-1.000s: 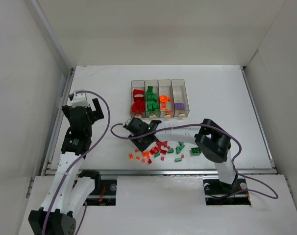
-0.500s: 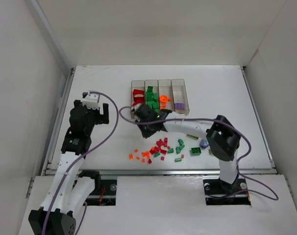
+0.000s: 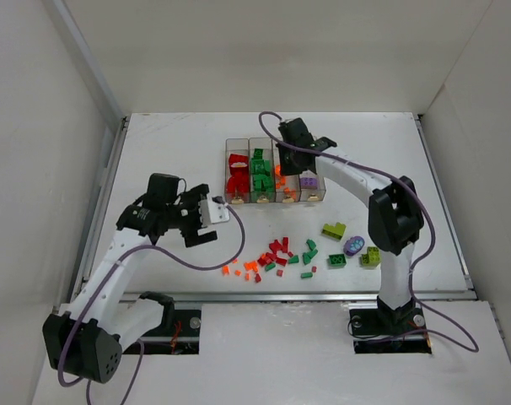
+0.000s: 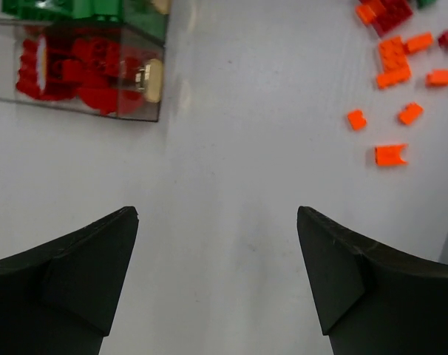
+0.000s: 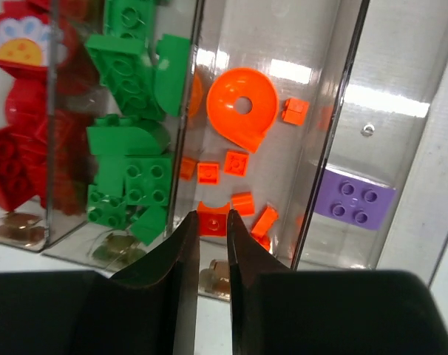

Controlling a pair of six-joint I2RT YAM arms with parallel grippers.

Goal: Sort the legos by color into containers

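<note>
A white table [image 3: 154, 160] walled by pale panels carries everything. Toward its far side stand the containers [image 3: 309, 159], four clear bins in a row, loaded in turn with red, green, orange and purple pieces. The right tool [image 5: 212, 216] hangs over the orange bin [image 5: 283, 155], jaws drawn to a slit; whether a tiny orange piece is pinched there I cannot tell. The left tool [image 4: 218, 214] hovers wide open above bare table, near the loose orange bits [image 4: 390, 63]. The unsorted legos [image 3: 281, 253] lie scattered toward the arms' edge. They look light, rigid and slick, likely to skid; pinching low across two flat side walls seems safest.
</note>
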